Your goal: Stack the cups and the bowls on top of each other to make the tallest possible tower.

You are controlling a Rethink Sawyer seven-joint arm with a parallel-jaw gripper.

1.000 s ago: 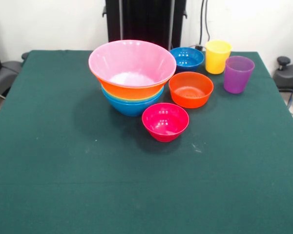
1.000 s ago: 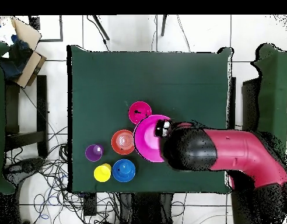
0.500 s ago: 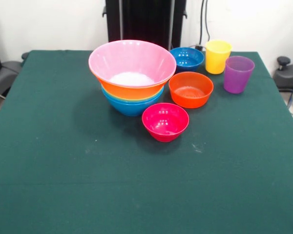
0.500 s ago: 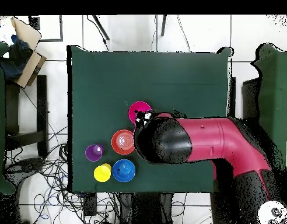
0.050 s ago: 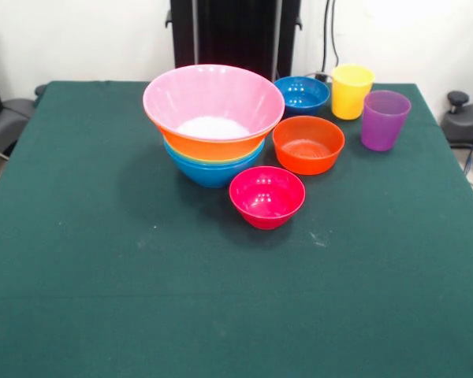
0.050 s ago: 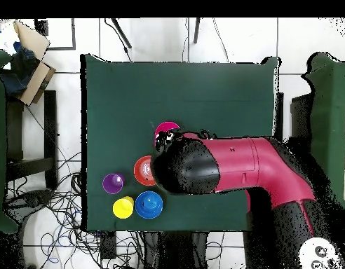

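The tower (image 5: 213, 126) stands at the table's middle back: a wide pink bowl (image 5: 213, 98) nested in an orange bowl (image 5: 213, 147), on a blue bowl (image 5: 213, 173) at the base. Loose on the cloth are a crimson bowl (image 5: 266, 195), an orange-red bowl (image 5: 307, 144), a dark blue bowl (image 5: 301, 93), a yellow cup (image 5: 351, 91) and a purple cup (image 5: 384, 120). The front view shows no arm. In the overhead view the red and black arm (image 6: 231, 164) hides the tower and overlaps the crimson bowl (image 6: 165, 127) and orange-red bowl (image 6: 141, 168). The gripper sits under the arm's black end.
The green cloth table (image 5: 102, 276) ends just behind the cups. In the overhead view the purple cup (image 6: 113, 183), yellow cup (image 6: 123, 207) and dark blue bowl (image 6: 149, 204) cluster near the table's bottom edge. A cardboard box (image 6: 24, 49) and cables lie on the floor.
In the overhead view the arm has swung left, first off the pink bowl's side, now covering the whole tower and part of the crimson and orange-red bowls. Nothing on the table has moved.
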